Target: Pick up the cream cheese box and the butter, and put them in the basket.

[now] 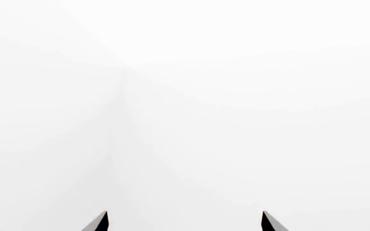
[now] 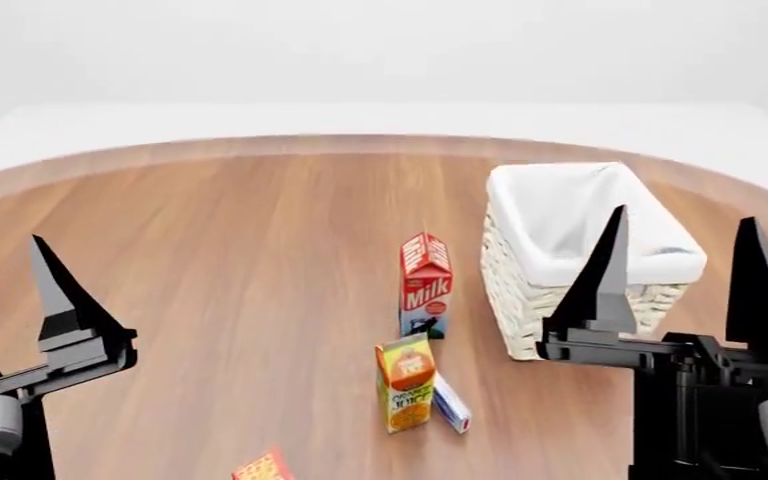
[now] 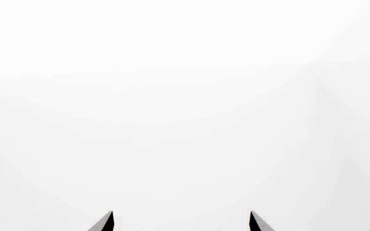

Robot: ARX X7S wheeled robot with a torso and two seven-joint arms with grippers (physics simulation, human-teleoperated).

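Note:
The cream cheese box [image 2: 452,403], small, flat, blue and white, lies on the wooden table against the right side of the orange juice carton [image 2: 407,383]. The butter [image 2: 264,467], red-orange, shows only its top at the head view's bottom edge. The white wicker basket [image 2: 534,300] with a cloth liner stands at the right. My left gripper [image 1: 185,214] is open and empty; one finger [image 2: 61,295] shows at the lower left, pointing up. My right gripper [image 2: 684,215] is open and empty, raised in front of the basket. Both wrist views show only blank white and the gripper's fingertips at the bottom edge.
A red milk carton [image 2: 426,285] stands upright between the juice carton and the basket, just left of the basket's wall. The round wooden table [image 2: 224,260] curves away at the back, with white floor and wall beyond it.

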